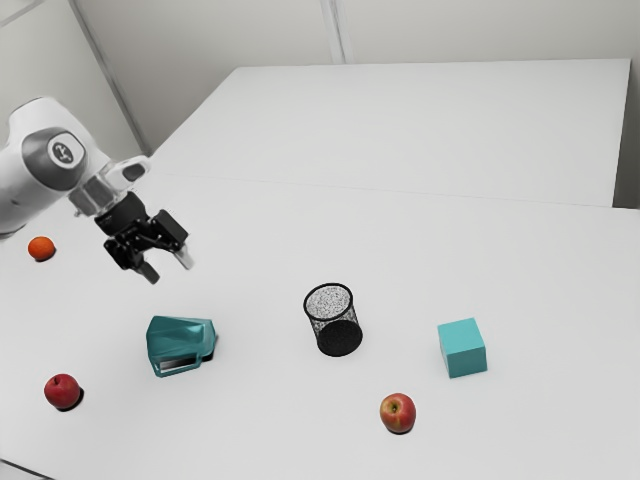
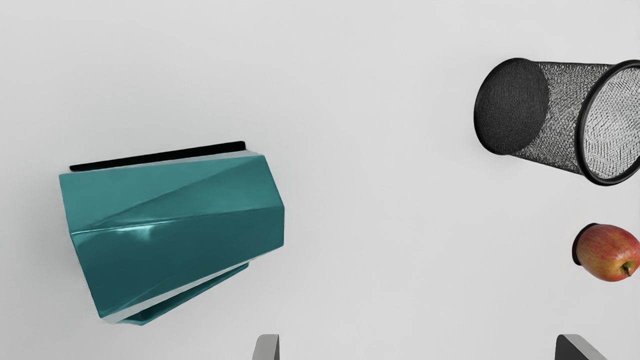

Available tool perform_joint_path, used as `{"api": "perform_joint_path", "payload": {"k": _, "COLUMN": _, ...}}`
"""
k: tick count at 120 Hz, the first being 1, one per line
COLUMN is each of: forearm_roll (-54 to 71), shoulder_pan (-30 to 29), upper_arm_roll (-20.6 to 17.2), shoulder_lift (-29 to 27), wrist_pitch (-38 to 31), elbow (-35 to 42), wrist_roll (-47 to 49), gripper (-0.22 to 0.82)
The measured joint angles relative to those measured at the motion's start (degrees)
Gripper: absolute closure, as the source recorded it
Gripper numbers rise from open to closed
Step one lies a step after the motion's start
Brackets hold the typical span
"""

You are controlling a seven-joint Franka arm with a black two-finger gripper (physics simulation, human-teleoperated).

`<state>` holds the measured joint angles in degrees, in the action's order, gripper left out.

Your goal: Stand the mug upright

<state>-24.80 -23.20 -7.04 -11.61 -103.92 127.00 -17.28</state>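
White surface [image 1: 270,420]: your teal mug [image 1: 180,336] lies on its side, righting outstanding, and your gripper [image 1: 167,265] hangs spread, empty.

Exterior view: wide bare tabletop [image 1: 400,240] across upper centre. Open lane between mug [image 1: 185,335], lower left, and mesh cup [image 1: 335,320], centre. Obstacles: dark red apple [image 1: 62,391], lower left corner; second apple [image 1: 397,412] and teal cube [image 1: 462,348], lower right, narrow gap between.
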Motion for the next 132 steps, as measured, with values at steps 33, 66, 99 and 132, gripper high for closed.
{"api": "perform_joint_path", "payload": {"k": 33, "forearm_roll": -7.69, "shoulder_pan": -8.29, "upper_arm_roll": 0.35, "shoulder_lift": -0.54, "wrist_pitch": -4.06, "elbow": 8.68, "wrist_roll": -14.9, "gripper": 0.0}}
{"api": "perform_joint_path", "payload": {"k": 66, "forearm_roll": -8.87, "shoulder_pan": -15.3, "upper_arm_roll": 0.74, "shoulder_lift": 4.03, "wrist_pitch": -5.27, "elbow": 9.91, "wrist_roll": -27.13, "gripper": 0.0}}
{"api": "perform_joint_path", "payload": {"k": 99, "forearm_roll": -12.82, "shoulder_pan": -16.36, "upper_arm_roll": 0.66, "shoulder_lift": 9.43, "wrist_pitch": -4.78, "elbow": 9.38, "wrist_roll": -35.36, "gripper": 0.0}}
{"api": "perform_joint_path", "payload": {"k": 132, "forearm_roll": -17.66, "shoulder_pan": -16.13, "upper_arm_roll": 0.51, "shoulder_lift": 12.81, "wrist_pitch": -4.69, "elbow": 8.82, "wrist_roll": -41.31, "gripper": 0.0}}
